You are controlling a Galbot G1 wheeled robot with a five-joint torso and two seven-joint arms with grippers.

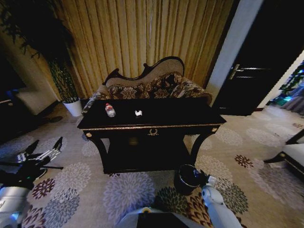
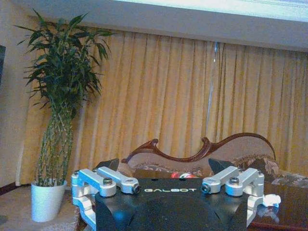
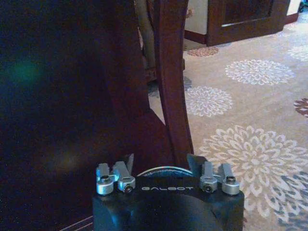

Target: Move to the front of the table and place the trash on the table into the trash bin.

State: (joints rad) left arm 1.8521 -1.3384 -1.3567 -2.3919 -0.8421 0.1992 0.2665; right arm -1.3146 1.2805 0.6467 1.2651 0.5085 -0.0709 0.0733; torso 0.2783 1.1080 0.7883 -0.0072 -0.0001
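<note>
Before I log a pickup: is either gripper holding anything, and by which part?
Nothing is held. The left gripper is open in the air, left of the table; the right gripper, open, hangs over the bin.

Open carpet (image 1: 128,190) before table (image 1: 190,124), trash bin (image 1: 186,179) right

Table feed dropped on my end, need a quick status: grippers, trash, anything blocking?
Left gripper open, empty, raised left of the table. Right gripper open over trash bin. Bottle and paper ball on tabletop. Nothing blocking.
</note>
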